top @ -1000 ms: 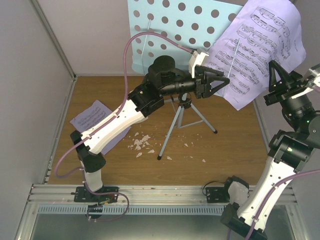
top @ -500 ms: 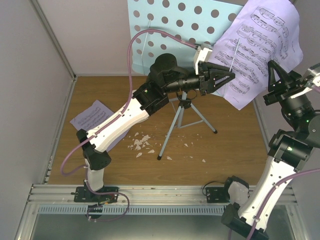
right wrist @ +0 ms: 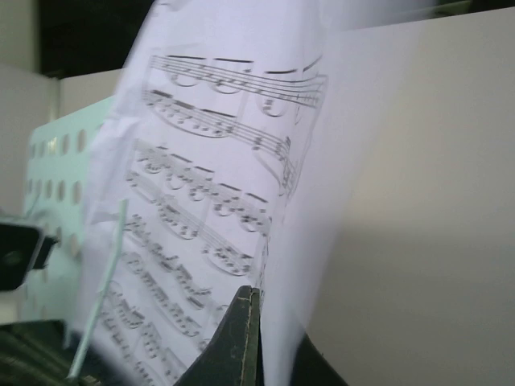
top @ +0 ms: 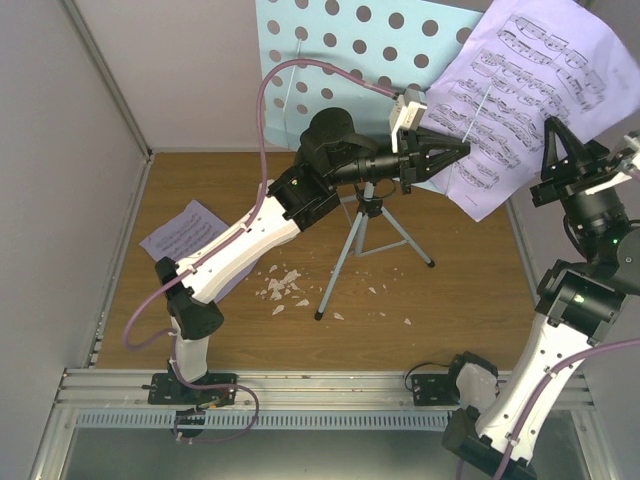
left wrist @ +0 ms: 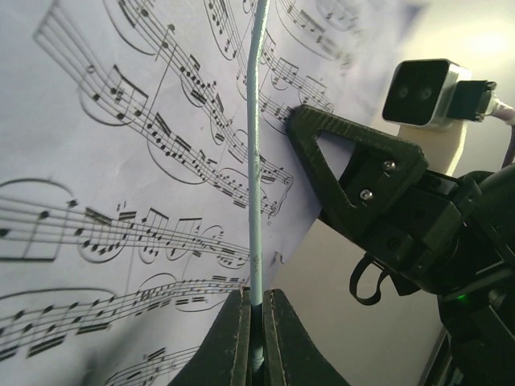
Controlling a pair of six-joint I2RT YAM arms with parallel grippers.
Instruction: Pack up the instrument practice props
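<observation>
- From above, the pale blue music stand (top: 340, 60) is on its three legs at the back of the bench (top: 460, 310). Its plate full of holes faces the arms.
- A music page (top: 520, 90) is up high at the right side of that plate, well off the bench. Both arms reach to it.
- The left tool (top: 460, 151) goes across in front of the stand to the lower left part of the page. The right tool (top: 552, 138) comes up from the right to the page's right edge.
- A second page (top: 185, 235) lies flat on the bench at the left. White scraps (top: 285, 285) lie near the stand's legs. I cannot find the metronome in this view.
- From the left wrist, the left tool is squeezed tight on a thin wire (left wrist: 253, 161), the kind that pins pages to a stand. The wire runs up over the printed notes.
- I think the tool holds the wire there so it can be pulled away and the page can come free.
- From the right wrist, the picture is soft. The right tool looks pinched shut on the right edge of the music page, but I am not fully sure.
- A hold there would stop the page from dropping once the wire lets go.
- The stand is up and a page is on the bench, so most of the packing is not yet done.
</observation>
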